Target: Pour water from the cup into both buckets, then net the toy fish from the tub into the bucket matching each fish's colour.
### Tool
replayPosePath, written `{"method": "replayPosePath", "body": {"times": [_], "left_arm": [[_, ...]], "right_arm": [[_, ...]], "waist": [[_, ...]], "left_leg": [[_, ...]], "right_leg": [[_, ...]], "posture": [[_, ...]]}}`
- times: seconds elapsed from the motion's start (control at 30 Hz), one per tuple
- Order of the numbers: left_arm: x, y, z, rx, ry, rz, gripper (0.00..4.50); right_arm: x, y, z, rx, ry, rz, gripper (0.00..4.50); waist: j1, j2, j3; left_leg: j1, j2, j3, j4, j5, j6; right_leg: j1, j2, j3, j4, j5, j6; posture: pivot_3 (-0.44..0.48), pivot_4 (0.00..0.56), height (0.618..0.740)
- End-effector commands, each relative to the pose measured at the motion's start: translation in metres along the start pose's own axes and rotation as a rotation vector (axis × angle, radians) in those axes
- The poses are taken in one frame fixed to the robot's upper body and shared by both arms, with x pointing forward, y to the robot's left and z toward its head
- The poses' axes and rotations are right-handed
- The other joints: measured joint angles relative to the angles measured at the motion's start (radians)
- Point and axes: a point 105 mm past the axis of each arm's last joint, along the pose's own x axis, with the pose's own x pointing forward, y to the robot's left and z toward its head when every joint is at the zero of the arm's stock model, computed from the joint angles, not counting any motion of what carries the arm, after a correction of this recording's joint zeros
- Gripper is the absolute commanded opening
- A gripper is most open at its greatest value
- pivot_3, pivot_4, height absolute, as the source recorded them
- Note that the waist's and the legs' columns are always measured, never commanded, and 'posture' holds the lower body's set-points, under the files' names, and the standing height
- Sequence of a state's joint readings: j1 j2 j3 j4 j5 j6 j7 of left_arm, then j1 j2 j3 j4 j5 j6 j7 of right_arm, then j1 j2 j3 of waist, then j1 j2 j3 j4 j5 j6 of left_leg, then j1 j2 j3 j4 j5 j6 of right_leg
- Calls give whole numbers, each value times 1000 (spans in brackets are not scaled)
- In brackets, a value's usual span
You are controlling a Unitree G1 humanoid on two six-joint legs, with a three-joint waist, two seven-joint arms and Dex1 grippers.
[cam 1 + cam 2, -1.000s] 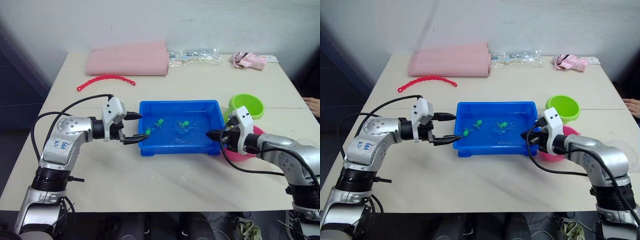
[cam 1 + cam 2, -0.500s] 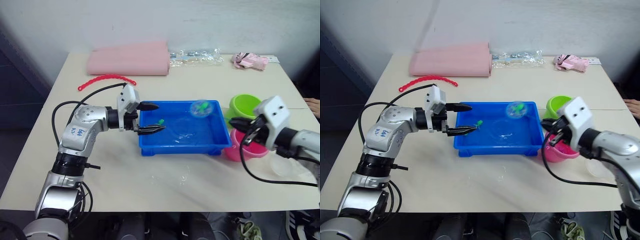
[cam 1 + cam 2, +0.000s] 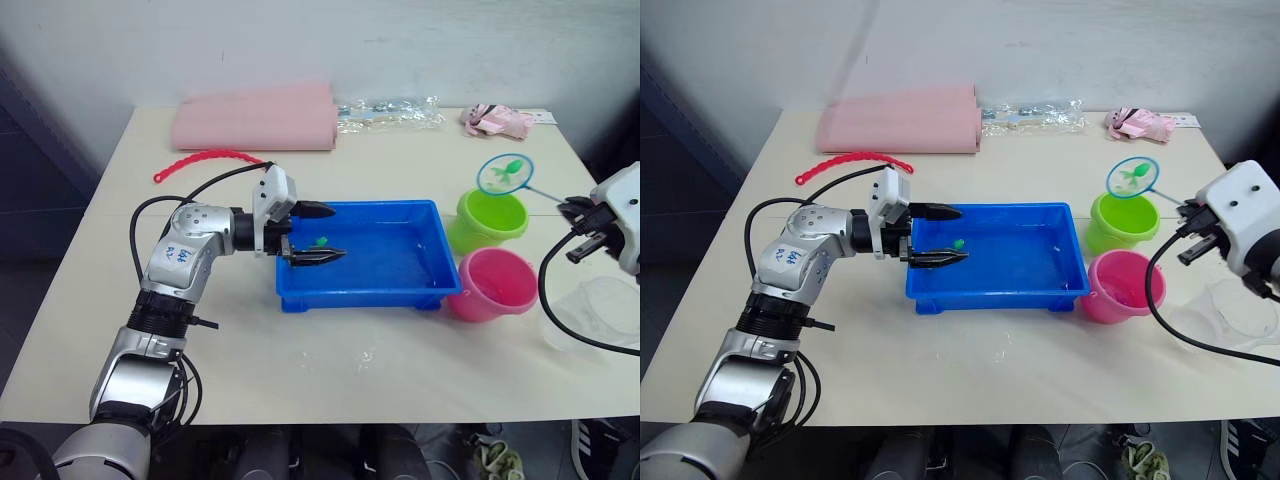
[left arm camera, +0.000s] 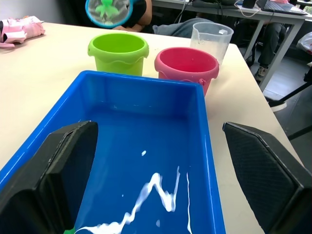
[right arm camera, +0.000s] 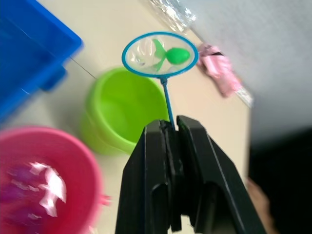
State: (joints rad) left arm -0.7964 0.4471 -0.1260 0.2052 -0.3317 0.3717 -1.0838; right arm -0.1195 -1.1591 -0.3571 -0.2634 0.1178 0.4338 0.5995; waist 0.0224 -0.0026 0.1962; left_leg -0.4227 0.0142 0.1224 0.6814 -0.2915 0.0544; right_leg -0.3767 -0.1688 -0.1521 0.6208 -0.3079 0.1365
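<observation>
My right claw [image 5: 170,127] is clenched on the net [image 3: 505,173], gripping the far end of its thin handle. The hoop sits at upper right of the head view, just above the back rim of the green bucket [image 3: 488,219], with one green fish [image 5: 171,55] lying in the mesh. I judge the net to be very light and its handle thin and a little whippy, so holding it at the end lets the hoop swing; a slow wrist roll should tip the fish out without flicking it past the rim. The fish is tiny, hard, wet plastic, likely to slide off the mesh readily, though it could catch.

My left claw [image 3: 318,233] is released, fingers spread wide, hovering over the left end of the tub [image 3: 430,290] at centre frame, holding nothing. One green fish [image 3: 321,241] sits between its fingers in the shallow water.

The pink bucket [image 3: 491,284] stands just in front of the green one, right of the tub. The cup [image 4: 211,40] stands to the right of it on the worktop [image 3: 300,370].
</observation>
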Motion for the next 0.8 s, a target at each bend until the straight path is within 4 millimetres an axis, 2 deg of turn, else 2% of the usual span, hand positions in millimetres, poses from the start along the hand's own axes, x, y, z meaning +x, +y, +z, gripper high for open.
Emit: {"method": "replayPosePath", "body": {"times": [0.03, 0.13, 0.2, 0.37, 0.47, 0.53, 0.63, 0.73, 0.8], "left_arm": [[-7, 2, 15, 57, -22, 23, 4474], [-9, 2, 15, 56, -20, 35, 4474], [-11, 2, 15, 54, -20, 45, 4474], [-13, 3, 16, 48, -20, 57, 4474], [-14, 3, 16, 46, -20, 59, 4474], [-14, 4, 16, 45, -19, 60, 4474], [-17, 5, 15, 44, -7, 68, 4474], [-28, 8, 11, 33, 19, 90, 4474], [-41, 9, 3, 17, 56, 108, 4474]], "right_arm": [[4, -3, 7, -577, -28, -18, 0], [6, 2, 7, -938, -63, 23, 0], [6, -4, 3, -1057, -59, 24, 0], [5, -12, 6, -1163, -96, -4, 0], [5, -16, 2, -1098, -74, 1, 0], [5, -19, -5, -976, -57, 4, 0], [6, -17, -1, -477, -98, -22, 0], [7, -1, 20, -41, -175, 46, 0], [7, 18, 38, 224, -217, 166, 0]], "waist": [[1, 0, 0], [-4, 1, 1], [-8, 1, 1], [-9, 1, 1], [-9, 1, 1], [-8, 1, 1], [-7, 1, 1], [-5, 1, 1], [-10, 2, 1]], "left_leg": [[0, 0, 0, 0, 0, 0], [0, 0, 2, 0, 0, 0], [0, 0, 2, -1, 0, -1], [1, 1, 1, -1, 1, -1], [1, 1, 1, -1, 1, -1], [1, 1, 1, 0, 1, -1], [1, 1, -2, 0, 1, -1], [0, 1, -3, 1, 1, -1], [0, 2, -3, 1, 1, -1]], "right_leg": [[0, 0, 0, 0, 0, 0], [-1, 0, 2, 1, 0, 0], [-1, 0, 2, 1, 0, 0], [-1, 0, 2, 0, 0, 0], [0, 0, 2, 0, 0, 0], [0, 0, 2, 0, 0, 0], [2, 1, -1, -1, 0, 0], [2, 1, -1, 0, 0, 0], [2, 1, -1, 0, 0, 0]], "posture": [[0, 150, 738], [0, 150, 738], [0, 150, 738], [0, 150, 738], [0, 150, 738], [0, 150, 738], [0, 150, 738], [0, 150, 738], [0, 150, 738]]}}
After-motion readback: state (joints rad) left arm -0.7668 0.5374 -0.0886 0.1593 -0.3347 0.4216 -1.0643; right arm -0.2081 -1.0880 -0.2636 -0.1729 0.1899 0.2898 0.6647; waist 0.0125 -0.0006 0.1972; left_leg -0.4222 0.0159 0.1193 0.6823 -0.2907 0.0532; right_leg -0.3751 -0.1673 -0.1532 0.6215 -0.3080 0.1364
